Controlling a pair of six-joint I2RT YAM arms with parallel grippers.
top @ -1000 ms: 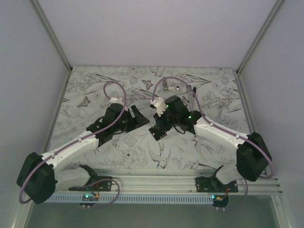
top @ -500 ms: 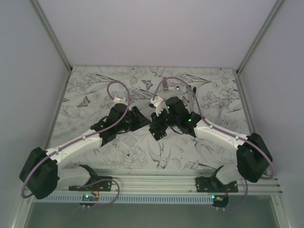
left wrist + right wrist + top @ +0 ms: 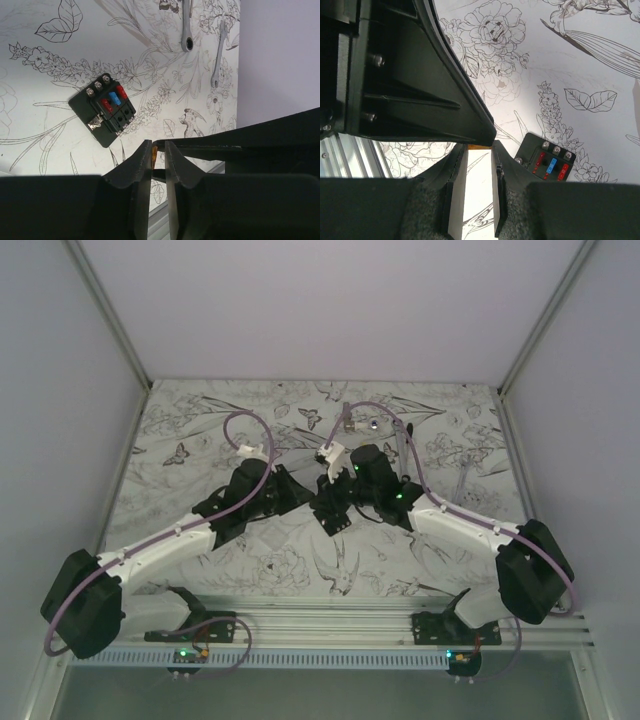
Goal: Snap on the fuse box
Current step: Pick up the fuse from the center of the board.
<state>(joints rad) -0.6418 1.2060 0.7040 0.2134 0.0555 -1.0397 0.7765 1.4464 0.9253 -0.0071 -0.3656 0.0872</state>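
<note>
Tools, overhead: left tool [image 3: 300, 495] and right tool [image 3: 330, 512] stood tip to tip above mid-counter [image 3: 200, 420]
Left tool, left wrist view: jaws nearly together, a small orange piece [image 3: 154, 153] in the gap; grasped or not, I could not tell
Fuse box, left wrist view: fuse box [image 3: 102, 111] lay flat on the counter, apart from the fingertips; a silver wrench [image 3: 186, 27] lay farther off
Right tool, right wrist view: jaws a narrow gap apart, the orange piece at their tips; grip could not be told; fuse box lay just right of the fingers, untouched
</note>
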